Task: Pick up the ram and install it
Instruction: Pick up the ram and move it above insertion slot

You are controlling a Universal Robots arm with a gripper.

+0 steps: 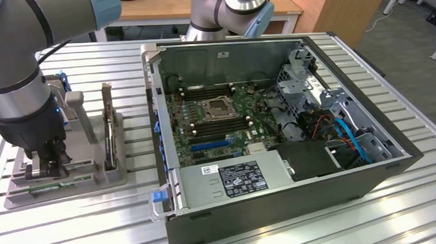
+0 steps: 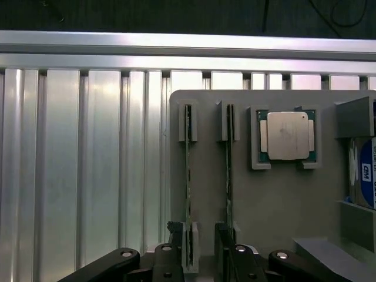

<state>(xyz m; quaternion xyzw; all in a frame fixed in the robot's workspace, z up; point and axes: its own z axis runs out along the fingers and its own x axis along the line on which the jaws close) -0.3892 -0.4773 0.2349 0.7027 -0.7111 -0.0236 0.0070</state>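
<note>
**A:** How does the gripper stand?

**B:** The gripper is spread wide and holds nothing. Its black fingers sit on either side of one end of the ram. Whether a pad touches the board or is just clear of it, I can't tell from this angle.

**A:** Where is the ram?

**B:** It stands on edge in a slotted grey holder, a thin green board. A second stick is just beside it. The next recess holds a square silver processor, and past that is a blue-labelled cooling fan.

**A:** What's around it?

**B:** A ribbed aluminium table. An open computer case lies to the exterior view's right of the holder, with its motherboard exposed.
</note>
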